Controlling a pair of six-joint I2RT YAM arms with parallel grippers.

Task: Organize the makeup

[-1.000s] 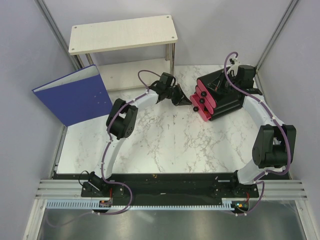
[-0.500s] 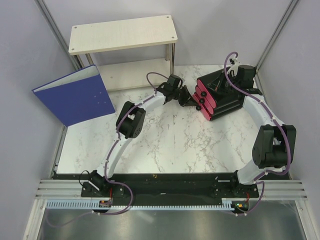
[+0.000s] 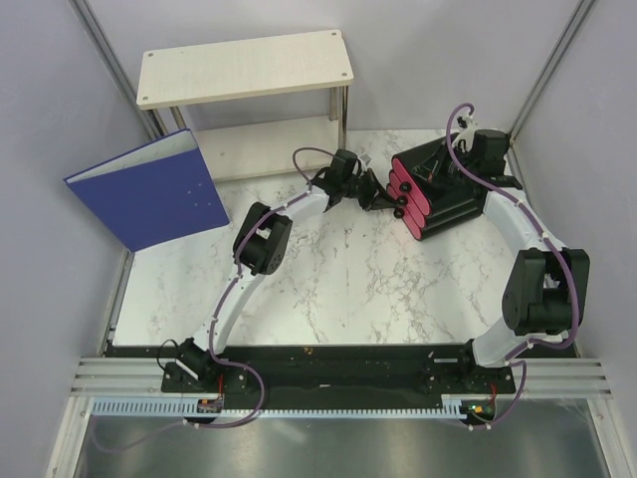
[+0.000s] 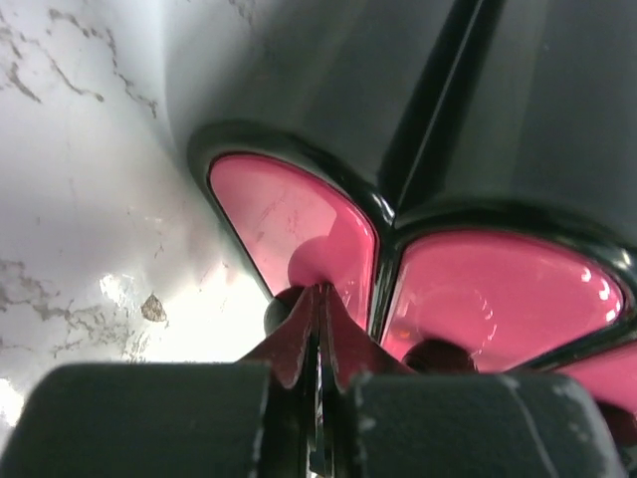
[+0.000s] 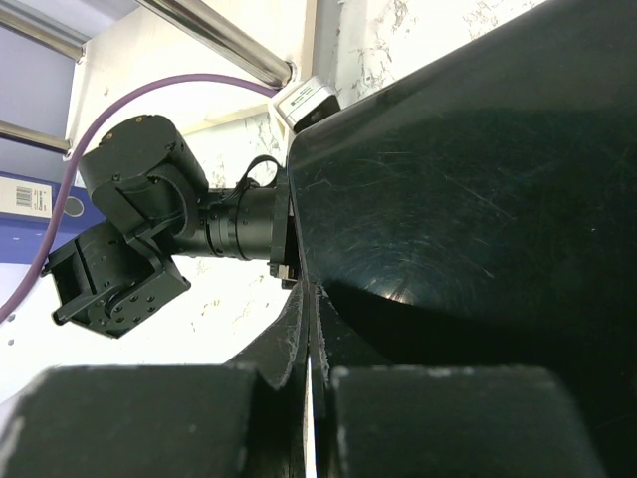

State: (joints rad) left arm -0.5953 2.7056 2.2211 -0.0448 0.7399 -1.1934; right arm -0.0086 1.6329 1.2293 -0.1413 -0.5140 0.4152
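white links (image 3: 304, 204), black joints (image 3: 261, 239), purple cables (image 5: 199, 83)

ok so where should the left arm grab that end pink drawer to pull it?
Grip the dark knob on the pink drawer front, coming straight at that face, from the organizer's left in the top view. The front is smooth, curved and rimmed in black; only the knob stands proud. The left end effector sits at it, fingers together.
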